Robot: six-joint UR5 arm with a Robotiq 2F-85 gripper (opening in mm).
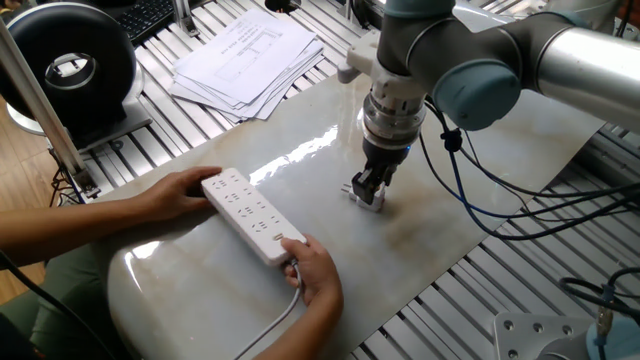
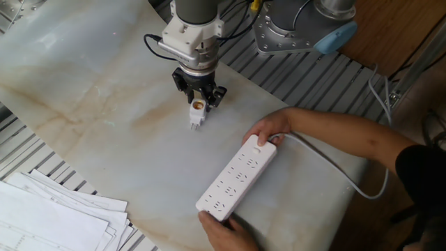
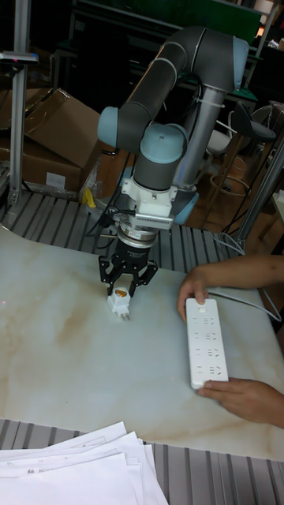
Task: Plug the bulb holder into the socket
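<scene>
The bulb holder (image 2: 196,115) is a small white adapter on the marble slab, orange opening facing up and prongs toward the papers; it also shows in the tall view (image 3: 120,305) and under the wrist (image 1: 364,196). My gripper (image 2: 200,100) hangs straight over it, fingers spread to either side of its top and standing wider than the holder. The same open stance shows in the tall view (image 3: 125,289). The socket (image 2: 236,178), a long white power strip, lies to the side, held at both ends by a person's hands (image 2: 268,126).
A stack of papers (image 1: 248,55) lies at the slab's far side, seen again at the near edge (image 3: 79,473). The strip's grey cable (image 2: 334,167) runs off along the person's arm. A black round device (image 1: 65,65) stands beyond the slab. Ribbed metal table surrounds the slab.
</scene>
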